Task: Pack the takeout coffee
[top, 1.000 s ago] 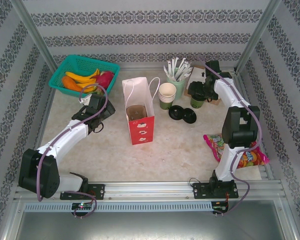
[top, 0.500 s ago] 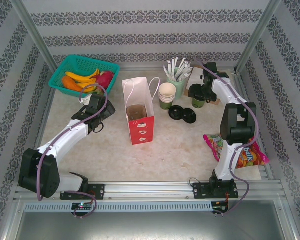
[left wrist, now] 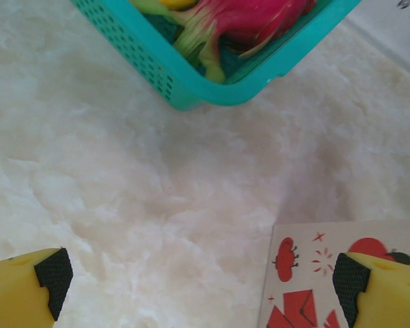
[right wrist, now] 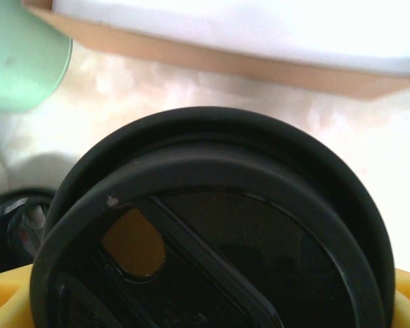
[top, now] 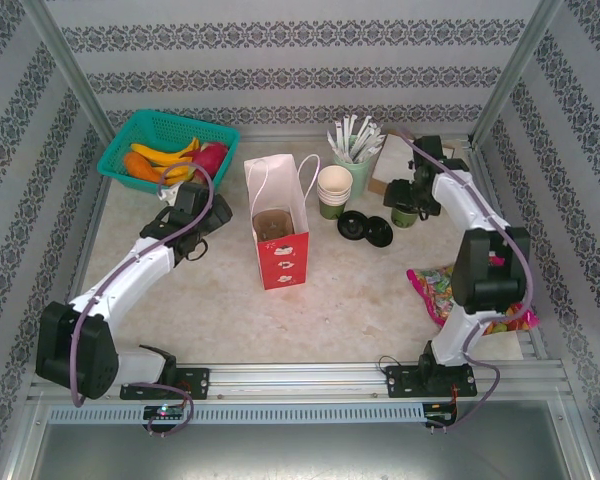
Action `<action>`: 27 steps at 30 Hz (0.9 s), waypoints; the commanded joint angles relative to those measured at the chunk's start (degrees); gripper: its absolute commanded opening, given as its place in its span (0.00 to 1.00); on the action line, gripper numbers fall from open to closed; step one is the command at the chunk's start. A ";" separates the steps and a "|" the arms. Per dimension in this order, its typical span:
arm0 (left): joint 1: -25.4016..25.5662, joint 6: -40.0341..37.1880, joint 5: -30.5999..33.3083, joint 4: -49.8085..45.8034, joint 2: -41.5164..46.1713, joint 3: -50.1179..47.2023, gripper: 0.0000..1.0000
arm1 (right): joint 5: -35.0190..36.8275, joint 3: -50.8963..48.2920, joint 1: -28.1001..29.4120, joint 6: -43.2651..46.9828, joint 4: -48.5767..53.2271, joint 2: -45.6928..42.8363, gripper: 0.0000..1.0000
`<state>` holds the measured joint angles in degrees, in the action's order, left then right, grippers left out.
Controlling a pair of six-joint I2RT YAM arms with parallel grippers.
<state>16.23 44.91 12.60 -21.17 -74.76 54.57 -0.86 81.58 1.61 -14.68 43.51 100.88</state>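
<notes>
The takeout coffee [top: 406,214], a green cup under a black lid [right wrist: 260,225], stands at the back right of the table. My right gripper [top: 404,203] straddles it from above. In the right wrist view the lid spans the whole gap between the yellow fingers [right wrist: 7,301], so the gripper [right wrist: 212,304] is shut on the cup. The red and white paper bag [top: 276,232] stands open-topped in the middle. Left of it, my left gripper [top: 202,210] hangs open over bare table [left wrist: 201,287], the bag's printed side [left wrist: 328,273] by its right finger.
A teal fruit basket [top: 165,150] [left wrist: 212,82] sits at the back left. Stacked paper cups [top: 334,190], loose black lids [top: 365,228], a mint holder of white sticks [top: 355,150] [right wrist: 24,61] and a cardboard tray [top: 390,160] crowd the coffee. A candy bag [top: 435,285] lies at the right.
The right gripper has narrowed around the coffee, and cup and gripper have shifted slightly right and toward the near edge. The left arm has barely moved.
</notes>
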 commanded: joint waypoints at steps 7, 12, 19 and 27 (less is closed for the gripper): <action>-1.33 -3.13 -3.53 -1.16 4.94 4.95 1.00 | -0.60 -15.21 6.61 -5.64 1.02 -15.44 0.83; -1.78 -3.67 -6.98 -0.90 6.10 6.41 1.00 | -1.34 -21.08 10.73 -9.45 1.93 -20.76 0.83; -1.99 -6.15 -11.46 1.01 6.77 7.93 1.00 | -2.80 -25.11 18.17 -11.84 1.32 -23.72 0.83; -2.10 -7.11 -13.74 2.03 7.29 8.23 1.00 | -1.69 -24.62 25.62 -12.04 1.28 -22.50 0.83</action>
<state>14.87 39.59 0.56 -20.93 -68.55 61.01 -2.68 57.25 25.54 -25.52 44.73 78.17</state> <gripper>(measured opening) 0.996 0.834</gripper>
